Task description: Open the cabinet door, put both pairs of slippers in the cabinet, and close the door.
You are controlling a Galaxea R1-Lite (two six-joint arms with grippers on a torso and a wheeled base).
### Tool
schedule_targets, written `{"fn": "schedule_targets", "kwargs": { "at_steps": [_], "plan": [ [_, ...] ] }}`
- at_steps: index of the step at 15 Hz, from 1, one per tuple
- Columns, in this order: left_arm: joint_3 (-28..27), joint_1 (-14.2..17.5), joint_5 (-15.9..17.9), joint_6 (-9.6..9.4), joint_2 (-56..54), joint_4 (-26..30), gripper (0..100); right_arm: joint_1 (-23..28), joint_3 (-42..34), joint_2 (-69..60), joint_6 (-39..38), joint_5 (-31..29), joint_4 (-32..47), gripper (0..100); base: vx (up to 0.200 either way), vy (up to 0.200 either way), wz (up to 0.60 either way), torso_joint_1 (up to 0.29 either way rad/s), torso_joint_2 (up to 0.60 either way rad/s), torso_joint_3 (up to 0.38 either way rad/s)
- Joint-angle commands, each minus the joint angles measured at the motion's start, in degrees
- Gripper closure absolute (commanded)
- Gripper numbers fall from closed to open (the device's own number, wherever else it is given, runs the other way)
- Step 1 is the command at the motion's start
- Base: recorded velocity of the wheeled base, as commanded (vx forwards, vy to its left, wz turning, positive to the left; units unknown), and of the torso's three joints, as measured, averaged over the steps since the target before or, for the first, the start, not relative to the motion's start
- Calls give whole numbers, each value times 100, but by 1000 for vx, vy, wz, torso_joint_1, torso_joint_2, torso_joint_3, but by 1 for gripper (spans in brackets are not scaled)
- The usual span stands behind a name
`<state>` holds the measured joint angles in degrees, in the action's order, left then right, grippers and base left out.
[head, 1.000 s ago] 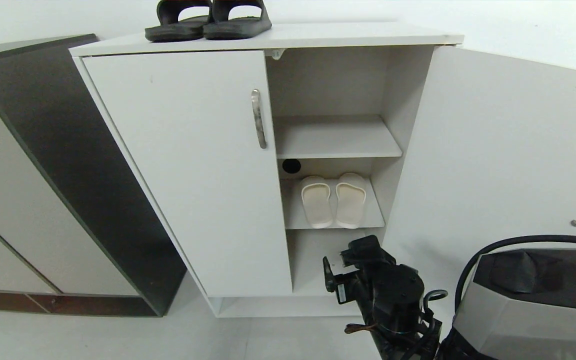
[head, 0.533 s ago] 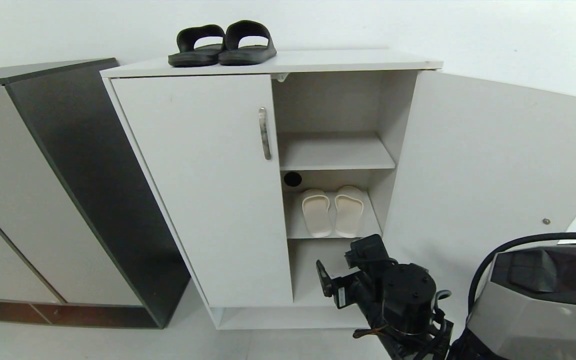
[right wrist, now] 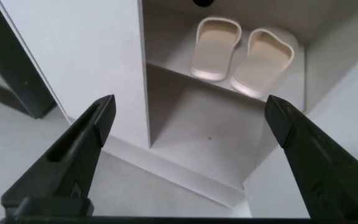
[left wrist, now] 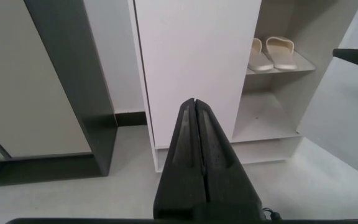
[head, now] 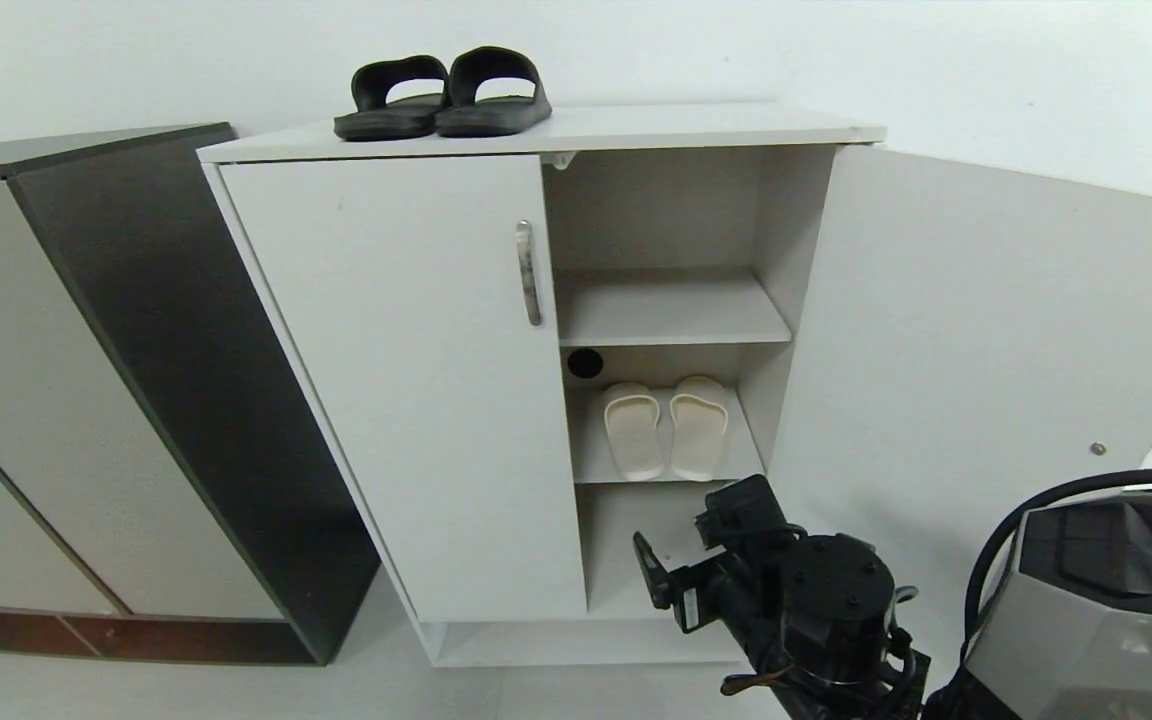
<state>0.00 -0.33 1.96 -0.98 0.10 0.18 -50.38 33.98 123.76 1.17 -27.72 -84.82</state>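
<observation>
the black slippers [head: 441, 95] sit atop the cabinet [head: 696, 125], above its closed left door [head: 406, 380], long axes front to back, high above the spread right claw [right wrist: 190, 109] low before the open half. the pressed-together left claw [left wrist: 194, 109] seems nearer. white slippers [head: 666, 428] lie on the cabinet's middle shelf [head: 586, 462].

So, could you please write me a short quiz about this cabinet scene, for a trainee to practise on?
1. True or false: the right-hand door of the white wooden cabinet stands open.
2. Where does the pair of black rubber slippers lie? A on the cabinet's top; B on the floor; C on a shelf.
3. Which end effector is open?
Key: 1 true; 2 A; 3 the right end effector; the left end effector is shut.
</observation>
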Motion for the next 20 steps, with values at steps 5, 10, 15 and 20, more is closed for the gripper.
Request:
{"fn": "schedule_targets", "kwargs": {
  "at_steps": [5, 10, 15, 20],
  "plan": [
    [0, -2, -3, 1, 8, -1, 100, -7, -23, 52, 191, -14, -34, 0, 0, 200, 0, 3, 3, 4],
    [0, -2, -3, 1, 8, -1, 100, -7, -58, 52, 226, -5, -34, 0, 0, 200, 0, 2, 2, 3],
    [0, -2, -3, 1, 8, -1, 100, -7, -102, 61, 226, 4, -149, 0, 0, 200, 0, 4, 3, 0],
    [0, -2, -3, 10, 8, -1, 100, 11, 180, 131, 182, -84, -298, 0, 0, 0, 0, 0, 0, 0]
  ]
}}
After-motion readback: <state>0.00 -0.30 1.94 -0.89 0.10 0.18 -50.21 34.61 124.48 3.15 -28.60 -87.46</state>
